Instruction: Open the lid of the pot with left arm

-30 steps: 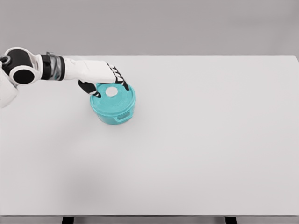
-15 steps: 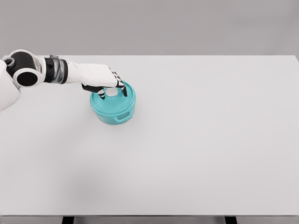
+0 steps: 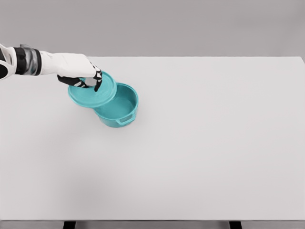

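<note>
A teal pot [image 3: 120, 109] stands on the white table [image 3: 200, 143], left of the middle, its inside now showing. The teal lid [image 3: 95, 94] hangs tilted above and to the left of the pot, overlapping its left rim in the picture. My left hand [image 3: 85, 81] comes in from the left edge and its fingers are curled on the lid's top, hiding the knob. The right arm does not show.
A small handle [image 3: 125, 119] sticks out of the pot's near side. The table's front edge runs along the bottom of the picture.
My left hand closed on the lid's knob, then lifted the lid off the pot and carried it up and to the left. The pot stayed in place.
</note>
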Available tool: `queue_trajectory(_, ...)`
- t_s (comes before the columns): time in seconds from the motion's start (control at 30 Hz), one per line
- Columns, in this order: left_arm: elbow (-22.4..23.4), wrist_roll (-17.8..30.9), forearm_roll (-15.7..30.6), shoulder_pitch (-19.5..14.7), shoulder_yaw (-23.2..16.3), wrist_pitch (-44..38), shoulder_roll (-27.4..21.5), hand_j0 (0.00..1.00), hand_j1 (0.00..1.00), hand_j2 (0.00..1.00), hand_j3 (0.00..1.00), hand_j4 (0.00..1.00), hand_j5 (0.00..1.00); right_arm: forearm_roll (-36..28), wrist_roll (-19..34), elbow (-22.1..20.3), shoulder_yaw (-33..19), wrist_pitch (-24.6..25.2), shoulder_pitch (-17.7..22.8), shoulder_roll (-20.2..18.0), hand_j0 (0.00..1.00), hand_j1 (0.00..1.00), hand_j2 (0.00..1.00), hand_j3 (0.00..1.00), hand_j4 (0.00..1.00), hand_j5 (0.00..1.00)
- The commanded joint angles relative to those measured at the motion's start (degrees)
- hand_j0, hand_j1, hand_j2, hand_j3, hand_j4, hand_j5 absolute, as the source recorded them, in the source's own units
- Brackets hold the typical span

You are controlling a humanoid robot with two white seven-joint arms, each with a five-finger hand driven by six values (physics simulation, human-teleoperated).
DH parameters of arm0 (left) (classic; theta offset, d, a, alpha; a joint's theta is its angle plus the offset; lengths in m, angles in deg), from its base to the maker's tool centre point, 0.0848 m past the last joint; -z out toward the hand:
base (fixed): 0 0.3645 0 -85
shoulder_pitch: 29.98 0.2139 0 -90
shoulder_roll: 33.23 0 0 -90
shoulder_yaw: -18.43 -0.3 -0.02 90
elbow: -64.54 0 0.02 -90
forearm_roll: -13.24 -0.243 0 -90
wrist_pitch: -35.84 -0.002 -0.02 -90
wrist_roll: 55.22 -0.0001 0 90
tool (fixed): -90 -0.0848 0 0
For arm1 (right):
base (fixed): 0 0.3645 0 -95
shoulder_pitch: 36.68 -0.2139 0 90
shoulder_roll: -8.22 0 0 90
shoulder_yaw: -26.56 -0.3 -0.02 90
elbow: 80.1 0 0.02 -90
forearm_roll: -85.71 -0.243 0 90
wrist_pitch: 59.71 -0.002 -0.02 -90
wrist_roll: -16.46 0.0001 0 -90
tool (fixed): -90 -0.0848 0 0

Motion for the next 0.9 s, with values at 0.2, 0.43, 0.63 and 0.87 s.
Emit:
queue_trajectory(0.2, -1.0, 0.0, 0.1, 0.6, 0.4, -0.1, -11.0, 0.4, 0.4, 0.4, 0.4, 0.4, 0.4, 0.0, 0.0, 0.0, 0.0, 0.0, 0.0, 0.0, 1.0, 1.0, 1.0, 1.0, 1.0, 1.0)
queue_trajectory(0.43, -0.7, 0.0, 0.1, 0.8, 0.4, -0.1, -10.4, 1.0, 1.0, 1.0, 1.0, 1.0, 1.0, 0.0, 0.0, 0.0, 0.0, 0.0, 0.0, 0.0, 1.0, 1.0, 1.0, 1.0, 1.0, 1.0)
queue_trajectory(0.63, 1.7, 0.0, 0.4, 0.8, 0.3, -0.1, -10.3, 1.0, 1.0, 1.0, 1.0, 1.0, 1.0, 0.0, -0.1, 0.0, 0.0, 0.0, 0.0, 0.0, 1.0, 1.0, 1.0, 1.0, 1.0, 1.0)
queue_trajectory(0.87, 23.3, 0.0, 0.6, 0.7, 3.6, -0.1, -4.6, 1.0, 1.0, 1.0, 1.0, 1.0, 1.0, 0.0, 0.0, 0.0, 0.0, 0.0, 0.0, 0.0, 1.0, 1.0, 1.0, 1.0, 1.0, 1.0)
